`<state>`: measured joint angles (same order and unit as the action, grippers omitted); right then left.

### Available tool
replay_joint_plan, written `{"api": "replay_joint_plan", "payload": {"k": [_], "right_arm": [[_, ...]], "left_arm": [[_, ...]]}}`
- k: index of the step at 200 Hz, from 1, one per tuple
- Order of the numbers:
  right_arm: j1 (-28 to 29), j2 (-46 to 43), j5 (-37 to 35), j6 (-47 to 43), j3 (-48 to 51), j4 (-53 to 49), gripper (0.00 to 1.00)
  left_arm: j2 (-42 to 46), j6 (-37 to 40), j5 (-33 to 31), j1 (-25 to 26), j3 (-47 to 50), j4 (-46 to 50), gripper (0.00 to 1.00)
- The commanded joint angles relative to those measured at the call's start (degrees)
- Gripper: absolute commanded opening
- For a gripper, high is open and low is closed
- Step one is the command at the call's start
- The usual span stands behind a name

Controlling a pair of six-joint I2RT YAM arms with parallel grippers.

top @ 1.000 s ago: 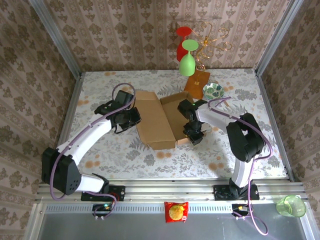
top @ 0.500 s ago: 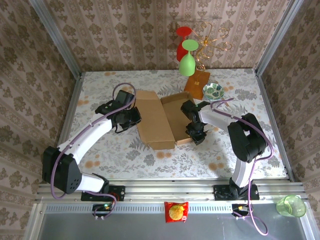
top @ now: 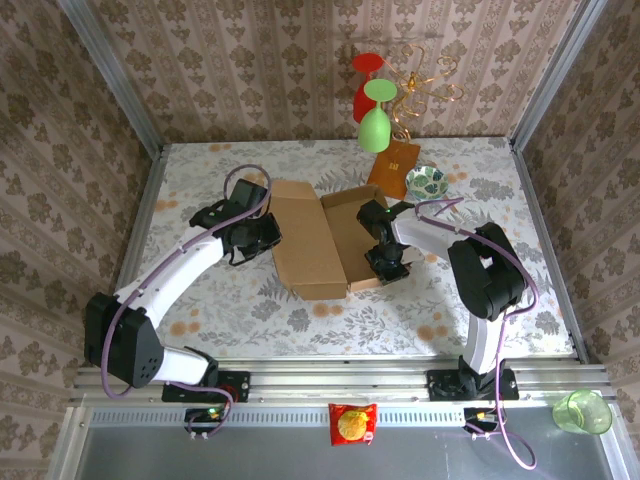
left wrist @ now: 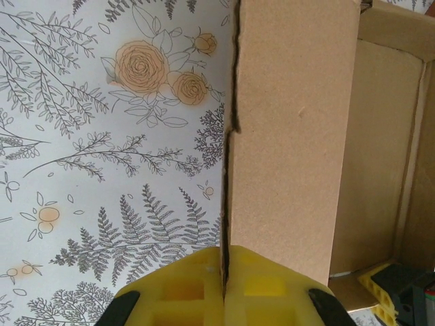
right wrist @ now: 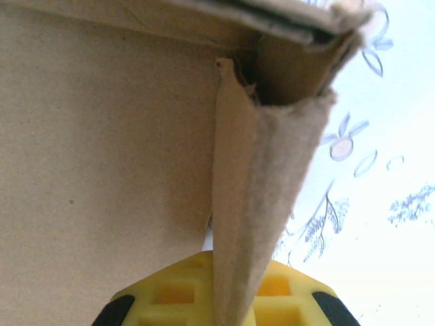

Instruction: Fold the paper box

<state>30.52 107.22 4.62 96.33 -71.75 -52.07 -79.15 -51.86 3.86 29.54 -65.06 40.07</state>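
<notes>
I am keeping my left gripper point(left wrist: 224, 261) closed on the paper box point(left wrist: 292, 136): the yellow pads are meeting on a thin cardboard edge that is running straight up from between them, with a brown panel just to its right and the flowered table point(left wrist: 102, 136) to its left. My right gripper point(right wrist: 234, 272) is clamping down as well, and a narrow cardboard flap is standing between its yellow pads, bending up toward a folded corner of the box (the corrugated layers are bunching there). A broad flat panel is spreading out to the left of that flap, and pale floral cloth is showing to the right.

From above, the box is lying near the middle of the table, partly opened out, between my two arms. My left arm is reaching in to its left side and my right arm to its near right corner, so I am gripping it from both sides. One large panel is sloping across the centre, and a shallow walled section is sitting to its right.

Behind the box, a wire rack point(top: 405, 95) is hanging green and red glasses, and a small patterned bowl point(top: 426, 182) is sitting just beside its orange-brown base point(top: 395, 165).
</notes>
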Motion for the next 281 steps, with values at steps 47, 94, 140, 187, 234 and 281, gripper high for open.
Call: {"api": "replay_joint_plan", "payload": {"k": [47,94,140,187,234,281], "right_arm": [[3.13,2.05,7.86,6.24,-0.37,-1.26,0.15],[3.4,-2.8,5.58,2.11,-4.92,-2.91,0.66],[3.67,-5.91,4.14,-0.2,-7.58,-2.85,0.77],[3.58,-9.4,-4.71,-8.26,-11.27,-2.05,0.77],[1.43,-16.38,-5.36,-31.59,-0.11,24.99,0.68],[-1.73,-22.56,-4.71,-67.74,5.08,37.39,0.69]], "left_arm": [[-1.91,6.02,-2.55,0.01,-6.94,4.25,0.0],[-5.75,14.65,-4.47,-0.54,-13.66,11.34,0.0],[-8.98,20.69,-5.48,-0.71,-19.7,15.75,0.0],[-11.83,29.49,-5.83,-0.97,-25.16,19.82,0.0],[-16.02,44.87,-7.08,-0.81,-32.69,24.53,0.0],[-17.71,64.12,-8.04,1.07,-35.57,22.11,0.0]]}}
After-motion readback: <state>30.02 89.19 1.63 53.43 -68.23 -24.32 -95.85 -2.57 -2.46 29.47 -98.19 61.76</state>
